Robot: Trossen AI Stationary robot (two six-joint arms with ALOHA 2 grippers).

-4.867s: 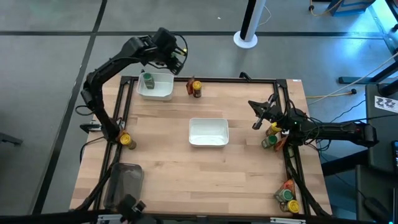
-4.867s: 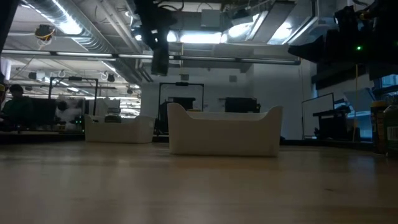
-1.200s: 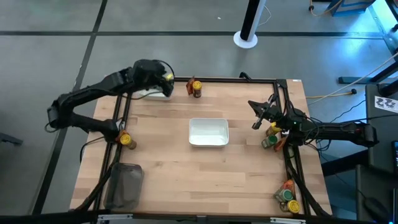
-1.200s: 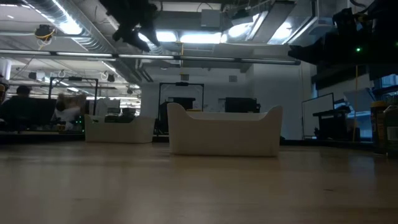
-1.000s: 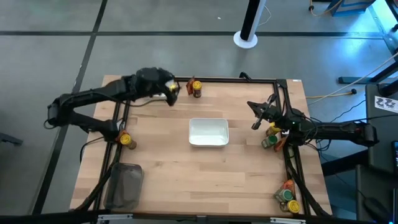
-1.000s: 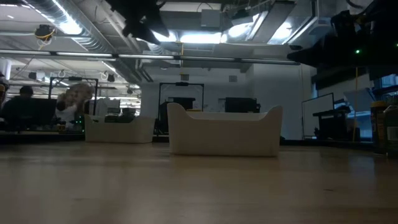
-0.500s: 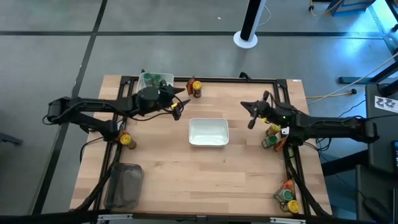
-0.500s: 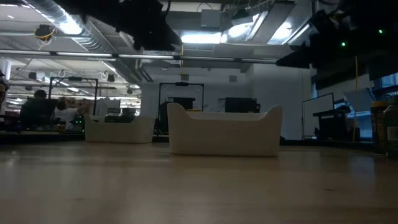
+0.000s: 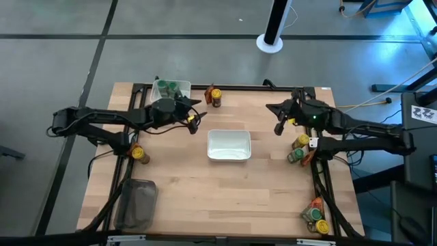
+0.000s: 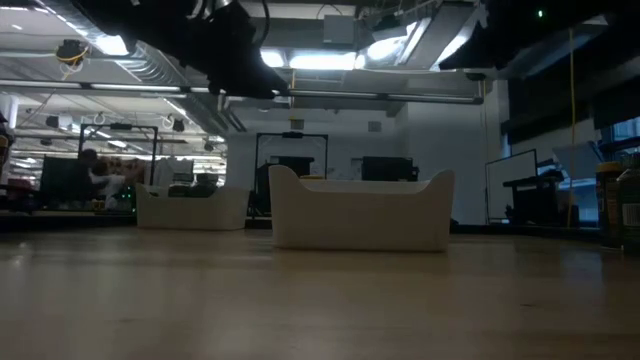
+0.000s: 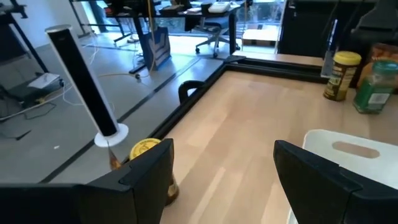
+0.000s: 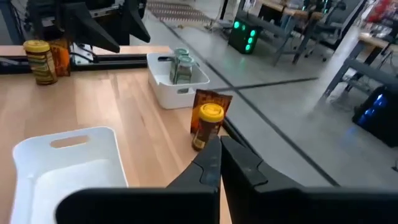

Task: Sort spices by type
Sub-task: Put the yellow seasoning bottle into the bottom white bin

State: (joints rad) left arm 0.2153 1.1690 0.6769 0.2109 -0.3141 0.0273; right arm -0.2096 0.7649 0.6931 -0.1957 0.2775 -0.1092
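In the high view, a white tray at the far-left corner holds green-lidded jars. A yellow-lidded jar with a red-orange packet stands at the far edge. Another yellow-lidded jar sits at the left edge. More jars line the right edge, and a cluster fills the near-right corner. My left gripper hovers open between the far-left tray and the centre tray; its wrist view shows nothing between its fingers. My right gripper hovers shut, right of the centre tray.
The centre white tray holds nothing. A clear grey tub lies at the near-left corner. A black frame runs around the table. Bare wood lies near the centre tray. People show in the room behind in the low view.
My left gripper has come off the far-left tray, moving down and toward the centre tray, and that tray now holds two green-lidded jars, not one. My right gripper has moved toward the table's far edge.
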